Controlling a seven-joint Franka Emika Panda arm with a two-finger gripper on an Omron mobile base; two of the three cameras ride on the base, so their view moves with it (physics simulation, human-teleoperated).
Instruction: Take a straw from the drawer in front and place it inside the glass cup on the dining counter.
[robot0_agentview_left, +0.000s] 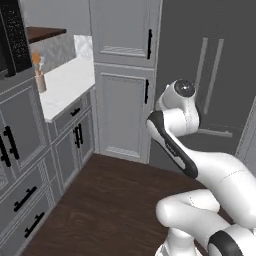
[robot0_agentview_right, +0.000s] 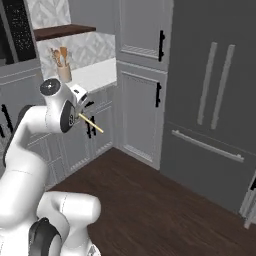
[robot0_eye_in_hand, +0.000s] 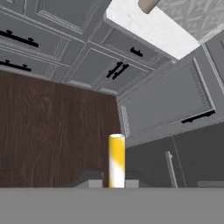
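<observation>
Scene: rendered kitchen, grey cabinets, dark wood floor (robot0_agentview_left: 100, 200), white robot arm (robot0_agentview_right: 30, 150) raised in mid-air.
Hand: in rt base view the hand (robot0_agentview_right: 80, 116) sits at the arm's upper end, abt 10 o'clock of frame, level w/ the counter edge; jaws narrow, clamped on the straw.
Straw: thin yellow stick; in rt base view the straw (robot0_agentview_right: 91, 124) pokes out of the hand toward 4 o'clock, tilted down, free end in open air. In hand view the straw (robot0_eye_in_hand: 117, 159) rises straight up between the two dark tips at 6 o'clock, pale streak on its lower half.
Counter: white marble-veined counter (robot0_agentview_left: 65, 82) at 10 o'clock in lt base view, on top of grey base cabinets; white counter (robot0_agentview_right: 97, 72) at 11 o'clock in rt base view.
Utensil holder: small beige pot w/ wooden utensils (robot0_agentview_right: 62, 67) stands on the counter near the patterned back wall.
Base cabinets: grey drawers and doors w/ black bar handles (robot0_agentview_left: 27, 197) under the counter, all shut as far as seen.
Tall cabinet: grey pantry doors w/ black vertical handles (robot0_agentview_left: 125, 110) at 12 o'clock in lt base view.
Fridge: dark grey fridge (robot0_agentview_right: 215, 115) w/ long pale handles at 2 to 3 o'clock in rt base view.
Shelf: dark wood shelf (robot0_agentview_right: 62, 31) above the counter.
Arm vs surroundings: well apart from cabinets, touching nothing.
</observation>
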